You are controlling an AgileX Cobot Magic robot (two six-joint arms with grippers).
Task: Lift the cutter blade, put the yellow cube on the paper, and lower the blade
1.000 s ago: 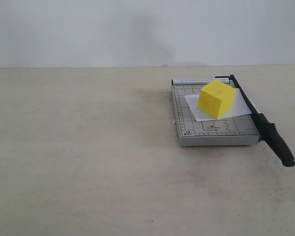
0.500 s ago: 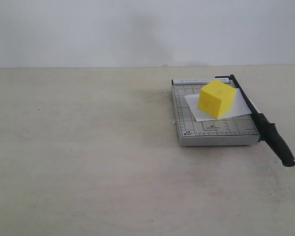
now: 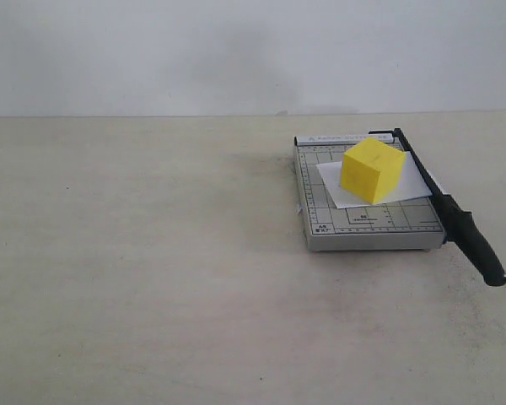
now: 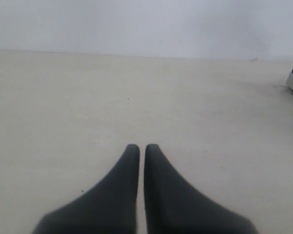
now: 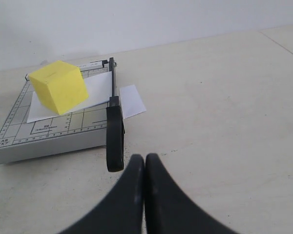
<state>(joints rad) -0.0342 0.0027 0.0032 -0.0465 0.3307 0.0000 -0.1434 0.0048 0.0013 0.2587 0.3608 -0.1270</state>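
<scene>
The yellow cube (image 3: 371,170) is being carried by the paper (image 3: 411,182) on the grey gridded board (image 3: 363,224), at the right of the pale surface (image 3: 152,253), with the cutter blade (image 3: 457,224) lying lowered along the board's right edge. The left fingers (image 4: 119,187) are being held nearly closed over bare surface, well apart from the board. The right fingers (image 5: 161,197) are being held closed on nothing, near the blade's handle.

Your exterior camera looks down across the table (image 3: 152,278) from well back, facing the wall (image 3: 236,51), with the grey board (image 3: 367,224) at three o'clock. Left wrist skims low, catching only that board's edge; right wrist sits close by the cutter blade (image 5: 115,141), sharing it with the exterior
</scene>
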